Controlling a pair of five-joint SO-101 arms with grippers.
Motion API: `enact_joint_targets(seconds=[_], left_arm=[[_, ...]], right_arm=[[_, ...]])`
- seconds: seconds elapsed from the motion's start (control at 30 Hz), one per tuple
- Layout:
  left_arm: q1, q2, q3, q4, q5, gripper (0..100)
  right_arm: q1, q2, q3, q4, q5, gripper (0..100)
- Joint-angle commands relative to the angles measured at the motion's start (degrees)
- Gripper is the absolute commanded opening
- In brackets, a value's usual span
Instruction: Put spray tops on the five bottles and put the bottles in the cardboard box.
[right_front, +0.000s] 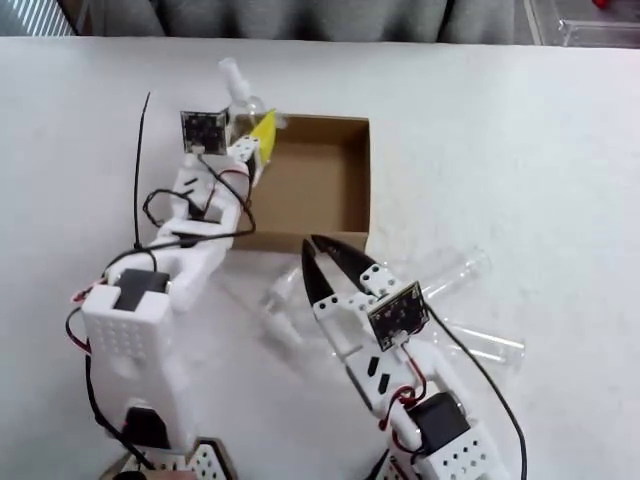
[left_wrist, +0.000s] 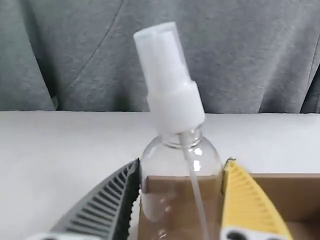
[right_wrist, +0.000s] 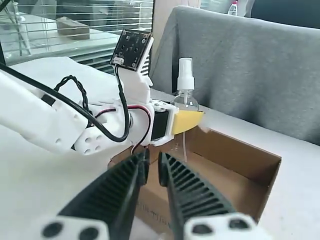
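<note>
One clear plastic bottle (left_wrist: 172, 160), white spray top (left_wrist: 167, 75) on, clamped in left claw (left_wrist: 180, 175) at brown cardboard box (right_front: 355, 175) corner. Right claw (right_wrist: 152, 162) nearly together, beside box.

We could read no text, number or sign on anything in these views. What looked like a faint line of print ran low on the near outer wall of the cardboard box (right_wrist: 227, 167), but it was too small for us to make out.
</note>
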Motion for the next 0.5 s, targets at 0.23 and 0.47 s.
enact_joint_targets(seconds=[0.23,0.47], left_arm=[[0.31,-0.92,1.14,0.18,0.35,38],[0.22,-0.92,1.85,0.18,0.35,38]], right_arm=[[-0.13,-0.48,0.09,-0.22,0.70,1.5],[-0.13,-0.48,0.00,-0.22,0.70,1.5]])
